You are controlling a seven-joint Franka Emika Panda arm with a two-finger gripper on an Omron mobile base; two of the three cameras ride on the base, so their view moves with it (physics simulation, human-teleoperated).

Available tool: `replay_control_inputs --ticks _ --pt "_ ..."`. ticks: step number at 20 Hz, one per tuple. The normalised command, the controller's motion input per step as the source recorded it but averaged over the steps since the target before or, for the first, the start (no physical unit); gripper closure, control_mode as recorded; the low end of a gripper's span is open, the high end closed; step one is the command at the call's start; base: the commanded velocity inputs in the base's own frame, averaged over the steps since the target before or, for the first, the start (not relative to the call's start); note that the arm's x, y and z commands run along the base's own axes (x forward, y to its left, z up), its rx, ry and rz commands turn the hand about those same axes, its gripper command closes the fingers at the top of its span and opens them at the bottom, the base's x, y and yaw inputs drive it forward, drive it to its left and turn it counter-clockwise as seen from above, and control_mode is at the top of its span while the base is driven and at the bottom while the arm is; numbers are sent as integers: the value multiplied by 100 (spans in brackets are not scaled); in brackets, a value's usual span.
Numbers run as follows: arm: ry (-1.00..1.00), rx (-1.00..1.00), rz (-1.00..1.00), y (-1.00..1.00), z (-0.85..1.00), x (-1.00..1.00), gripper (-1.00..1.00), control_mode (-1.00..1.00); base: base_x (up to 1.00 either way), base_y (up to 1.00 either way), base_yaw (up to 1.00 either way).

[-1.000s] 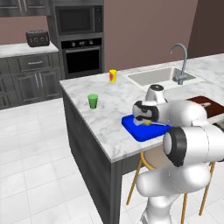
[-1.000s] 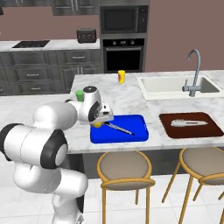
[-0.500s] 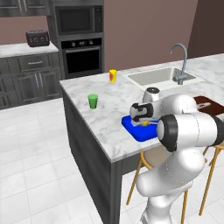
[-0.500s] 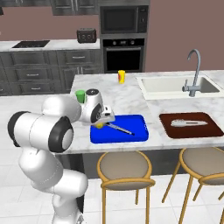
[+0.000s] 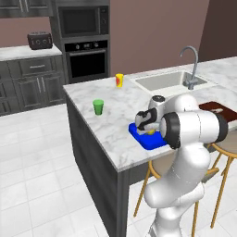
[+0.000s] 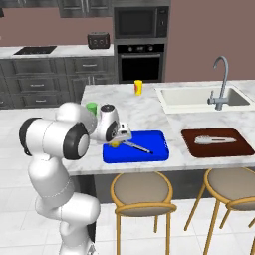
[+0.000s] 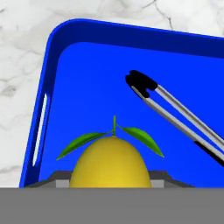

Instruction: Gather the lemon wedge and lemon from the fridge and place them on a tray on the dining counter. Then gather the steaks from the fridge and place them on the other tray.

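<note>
The lemon (image 7: 110,162) is held low over the near left part of the blue tray (image 7: 87,78); whether it already touches the tray floor cannot be told. The gripper (image 6: 119,138) is partly closed, and in the hand view the lemon sits between its fingers, so a grip on the fruit is judged likely.

Risks: if the lemon is released from any height, it can be expected to roll toward the tongs (image 7: 175,113) or the tray's left rim, being round. If the hand is lowered off line, the tongs could be knocked.

Containers: the blue tray on the dining counter (image 6: 149,112) holds the tongs, laid diagonally, and no lemon wedge is seen on it. The dark brown tray (image 6: 217,143) is seen beside it, with a pale item whose kind cannot be made out.
</note>
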Motion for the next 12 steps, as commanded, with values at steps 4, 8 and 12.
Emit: replay_control_inputs --ticks 4,8,12 --pt "0 0 0 0 -24 24 100 -100 0 0 0" --pt "0 0 0 0 -23 25 100 -100 0 0 0" --pt "0 0 0 0 -22 25 100 -100 0 0 0"
